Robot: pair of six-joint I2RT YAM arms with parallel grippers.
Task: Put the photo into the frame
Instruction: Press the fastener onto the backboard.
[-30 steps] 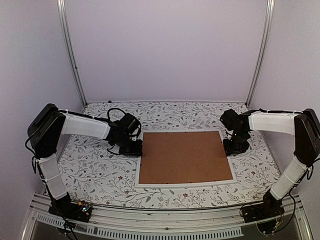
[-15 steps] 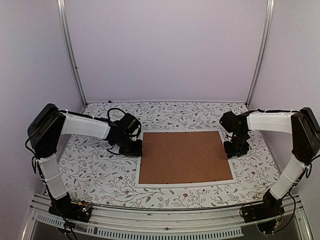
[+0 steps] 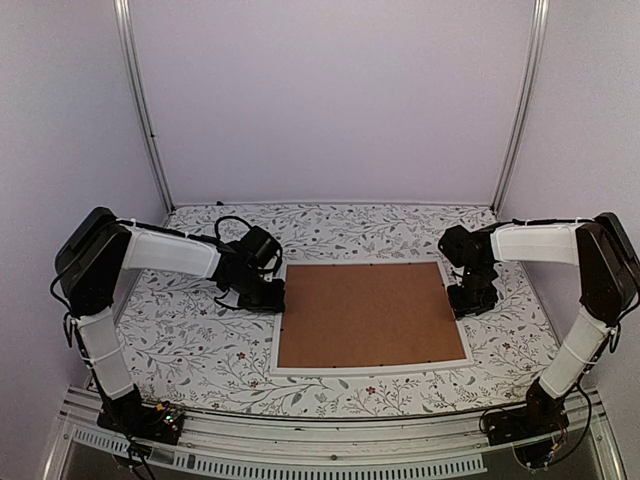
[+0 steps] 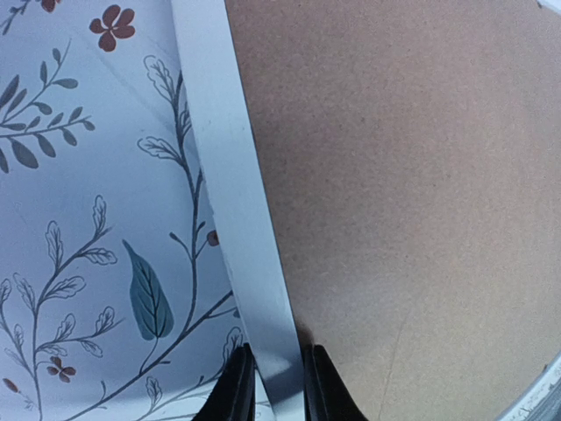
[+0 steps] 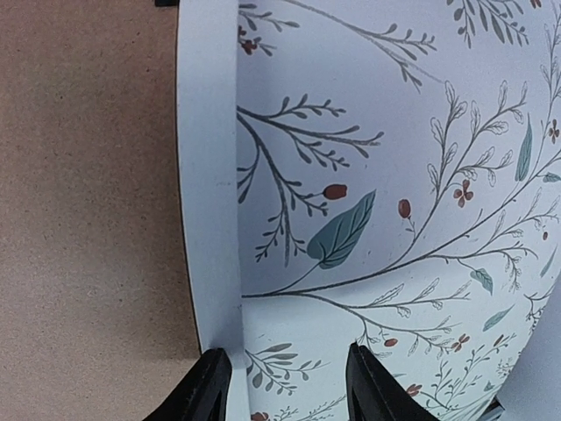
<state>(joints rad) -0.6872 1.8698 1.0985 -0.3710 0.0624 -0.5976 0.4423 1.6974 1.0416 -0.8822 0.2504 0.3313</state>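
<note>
Left wrist view shows the left gripper [image 4: 276,373] pinched on the frame [image 4: 230,175] border; the right gripper [image 5: 289,373] (jaws apart) should close squarely on the opposite border.

Soft even light, curved wrist-view edges

Plain lilac walls [image 3: 330,100], metal corner posts [image 3: 140,110], floral tablecloth [image 3: 200,350] (leaf-and-berry print).

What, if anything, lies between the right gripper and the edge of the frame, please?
Nothing visible does. The right gripper hangs open directly at the frame, one finger over its white border, the other over the tablecloth.
</note>
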